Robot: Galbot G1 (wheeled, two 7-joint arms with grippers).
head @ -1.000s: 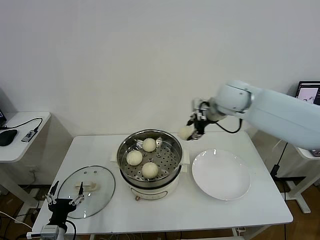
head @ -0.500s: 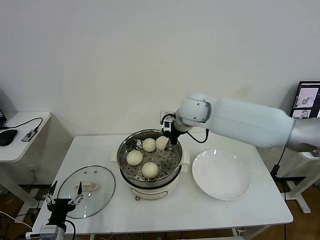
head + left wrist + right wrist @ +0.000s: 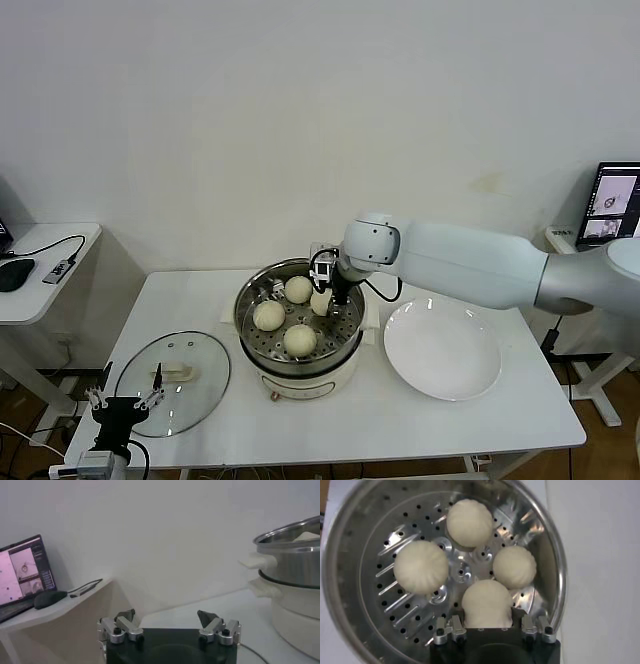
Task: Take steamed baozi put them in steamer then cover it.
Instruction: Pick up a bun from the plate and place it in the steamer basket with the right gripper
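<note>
White table (image 3: 480,425): we saw it carrying everything, with an empty plate (image 3: 443,350) beside the pot.
Steamer (image 3: 252,335): three buns (image 3: 269,315) lay on its holed tray.
Glass lid (image 3: 172,370): it lay on the table, close beside the pot.
Right gripper (image 3: 488,627): we found it clenched on the fourth bun (image 3: 486,602), low inside the pot.
Left gripper (image 3: 168,625): released, parked low near the lid.
Progress: we judged release and covering remained.
Writing: none we could read.
</note>
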